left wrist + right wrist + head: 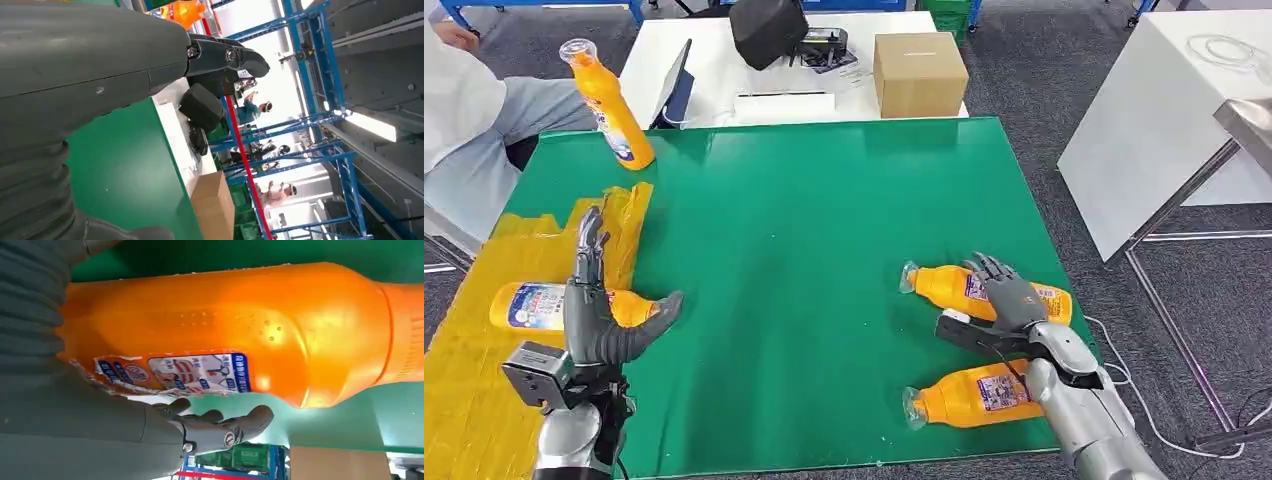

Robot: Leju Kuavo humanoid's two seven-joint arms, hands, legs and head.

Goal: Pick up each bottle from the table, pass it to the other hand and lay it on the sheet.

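Two silver arms reach over a green table. On the near left, the left hand is spread open and holds nothing, above a bottle lying on the yellow sheet. On the right, the right hand rests its fingers on a lying bottle (grip unclear). Another bottle lies nearer, and a fourth bottle is at the far left, standing upright.

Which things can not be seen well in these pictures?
- Bottle on the yellow sheet: head view, its neck is behind the left hand.
- Far right bottle: the right hand covers its middle; grip unclear.
- Label print: head view, too small.
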